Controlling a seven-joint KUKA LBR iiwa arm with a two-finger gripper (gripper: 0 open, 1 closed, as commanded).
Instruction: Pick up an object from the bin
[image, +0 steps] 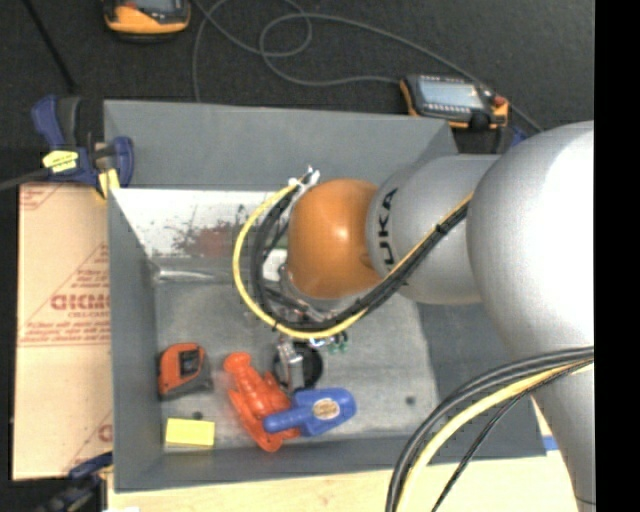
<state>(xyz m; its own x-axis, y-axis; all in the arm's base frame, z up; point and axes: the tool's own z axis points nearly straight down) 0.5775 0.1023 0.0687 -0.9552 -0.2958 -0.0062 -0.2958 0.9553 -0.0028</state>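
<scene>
The gripper (293, 366) is low in the bin (400, 390), just to the right of the upper end of the orange toy (252, 398). I cannot tell if it is open or closed, because the wrist hides most of it. The orange toy is a ribbed plastic piece that lies slanted on the floor in the lower middle part of the bin. I also cannot tell if the gripper touches it. A blue toy (322, 409) with a round pale mark lies against the lower right end of the orange toy, touching it, just under the gripper. To the left of the orange toy, a little apart, is a tape measure (182, 369), orange and black. Left and lower from the orange toy lies a flat yellow block (189, 433). Above the orange toy is the orange cover (325, 238) of the wrist, with yellow and black cables (245, 270) looped around it, and from there the grey arm (470, 230) goes to the right
</scene>
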